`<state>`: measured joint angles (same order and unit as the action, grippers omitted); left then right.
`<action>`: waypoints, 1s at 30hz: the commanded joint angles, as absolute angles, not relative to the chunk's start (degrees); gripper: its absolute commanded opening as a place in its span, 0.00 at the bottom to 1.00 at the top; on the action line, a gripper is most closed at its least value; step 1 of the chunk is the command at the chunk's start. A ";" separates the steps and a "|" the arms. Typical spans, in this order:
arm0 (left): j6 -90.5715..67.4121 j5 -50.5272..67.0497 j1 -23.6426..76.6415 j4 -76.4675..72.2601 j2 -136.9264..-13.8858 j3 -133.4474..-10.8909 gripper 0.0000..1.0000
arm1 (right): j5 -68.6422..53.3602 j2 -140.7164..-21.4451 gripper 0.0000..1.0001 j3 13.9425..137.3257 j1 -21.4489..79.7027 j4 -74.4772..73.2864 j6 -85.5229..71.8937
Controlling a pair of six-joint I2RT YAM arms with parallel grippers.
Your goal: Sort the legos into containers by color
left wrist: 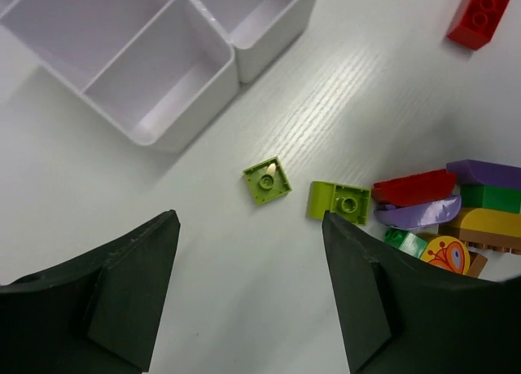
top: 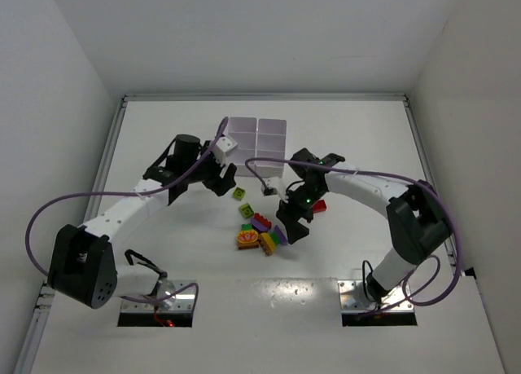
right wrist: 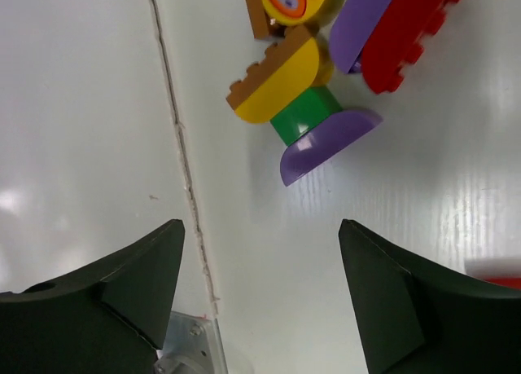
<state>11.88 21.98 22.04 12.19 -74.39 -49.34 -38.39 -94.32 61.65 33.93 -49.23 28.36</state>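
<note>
Legos: small hard plastic bricks, light, stiff and glossy. I expect them to skid on the worktop [left wrist: 98, 187] if nudged off-centre. I judge the best hold is across two flat parallel sides, low on the body, not on the studs or the curved faces.

Location: most lie in a tight heap [top: 262, 234] in front of the white tray [top: 257, 134]. The lime plate [left wrist: 267, 181] lies flat and alone, between the tray and the heap. The lime curved brick [left wrist: 339, 201] is just beside it and touches the heap's edge. One red brick [left wrist: 482, 14] lies apart. The tray compartments that my left wrist view shows hold no bricks.

Left hand [left wrist: 248, 226]: fingers spread, nothing between them. It hovers over the worktop just short of the lime plate, wrist pitched down, arm reaching in from the left.

Right hand [right wrist: 260, 229]: fingers spread and empty. It points down beside the heap. The purple curved piece [right wrist: 326, 142] is nearest, with a green brick [right wrist: 305, 113] and a yellow one [right wrist: 281, 77] packed behind it. Packed bricks leave little finger room; the loose lime plate looks the easier pick.
</note>
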 commanded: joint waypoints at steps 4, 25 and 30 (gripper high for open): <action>7.82 23.38 16.18 12.83 -69.61 -50.27 0.77 | -33.05 -91.06 0.81 56.88 38.14 -40.19 34.44; 7.82 23.38 8.35 13.36 -67.85 -43.25 0.77 | -30.41 -87.19 0.67 50.89 47.19 -29.10 55.81; 7.82 23.38 7.82 13.36 -66.10 -41.67 0.77 | -29.18 -89.20 0.66 51.50 48.33 -28.04 55.81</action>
<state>8.49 23.03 8.69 14.15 -68.62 -42.74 -28.91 -89.08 50.78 47.27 -30.79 53.69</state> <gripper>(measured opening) 0.772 0.658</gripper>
